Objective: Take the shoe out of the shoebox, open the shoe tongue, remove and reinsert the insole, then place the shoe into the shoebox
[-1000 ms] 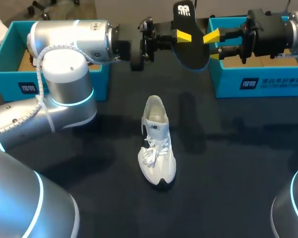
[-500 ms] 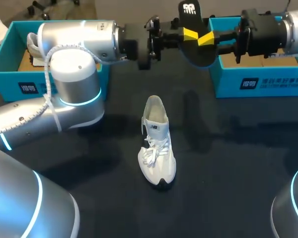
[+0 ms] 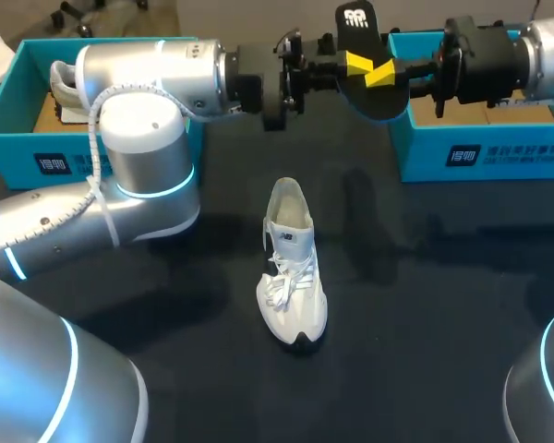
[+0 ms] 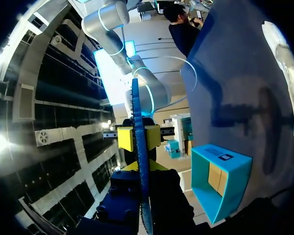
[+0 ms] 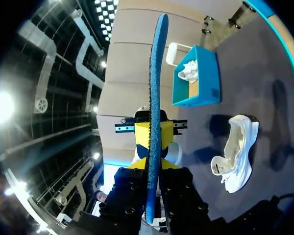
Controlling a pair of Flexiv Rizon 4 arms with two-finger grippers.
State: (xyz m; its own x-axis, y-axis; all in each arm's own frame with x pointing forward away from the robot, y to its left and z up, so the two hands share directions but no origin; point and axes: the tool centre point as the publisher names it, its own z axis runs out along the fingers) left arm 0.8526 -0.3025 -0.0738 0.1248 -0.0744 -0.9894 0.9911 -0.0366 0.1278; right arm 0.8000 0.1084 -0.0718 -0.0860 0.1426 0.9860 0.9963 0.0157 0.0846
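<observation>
Shoe (image 3: 291, 268) stands on the dark table (image 3: 425, 305), outside both boxes. Farther back, the insole (image 3: 362, 28) hangs flat in the air, with the left gripper (image 3: 355, 65) and right gripper (image 3: 385, 74) both clamped on it from opposite sides. Beyond sit the left box (image 3: 18, 138) and the right box (image 3: 480, 152).

Light falls evenly from overhead on the black matte tabletop (image 3: 425, 305), which stays dark around the white lace-up sneaker (image 3: 291, 277). In the head view, soft, faint shadows lie just right of the sneaker and beyond it. The left arm's silver rounded casing (image 3: 138, 69) carries bright highlights and glowing blue joint rings. In both wrist views the sneaker glares white, with dark shadows beside it.
</observation>
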